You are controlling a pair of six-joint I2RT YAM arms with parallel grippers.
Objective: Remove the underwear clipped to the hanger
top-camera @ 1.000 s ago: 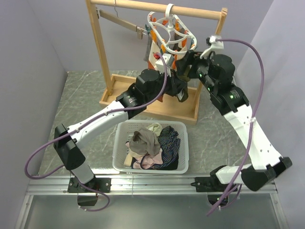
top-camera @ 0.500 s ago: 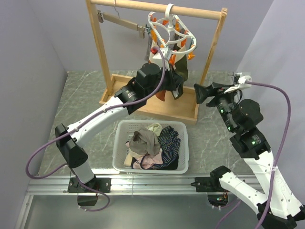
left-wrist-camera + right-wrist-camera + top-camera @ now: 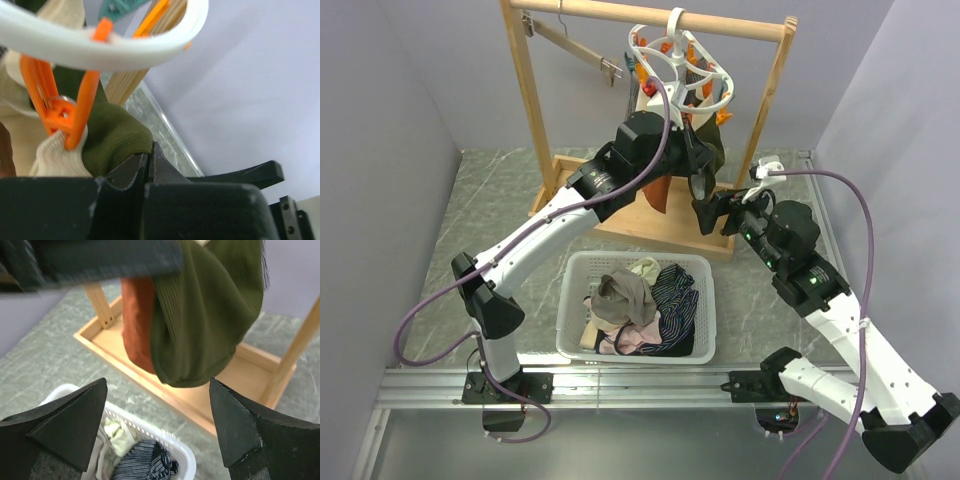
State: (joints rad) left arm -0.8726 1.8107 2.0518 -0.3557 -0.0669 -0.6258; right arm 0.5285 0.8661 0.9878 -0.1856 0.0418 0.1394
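Standing on grey marbled counter (image 3: pixel 490 210) between pale walls (image 3: pixel 380 150), rack (image 3: pixel 525 110) carried hanger (image 3: pixel 680 72); left end effector (image 3: pixel 148 160) closed on olive underwear (image 3: pixel 117 140), right end effector (image 3: pixel 157 385) gaped wide.

Table (image 3: pixel 500 200): grey marbled top, walled on the left, back and right. Two things sit directly on it. Wooden rack base (image 3: pixel 660 240), a shallow tray frame, is at the back centre, slightly skewed to the table edges. White slotted basket (image 3: pixel 570 310) is in front of it, near the base but apart, holding a heap of cloth. Metal rail (image 3: pixel 640 382) runs along the near edge.
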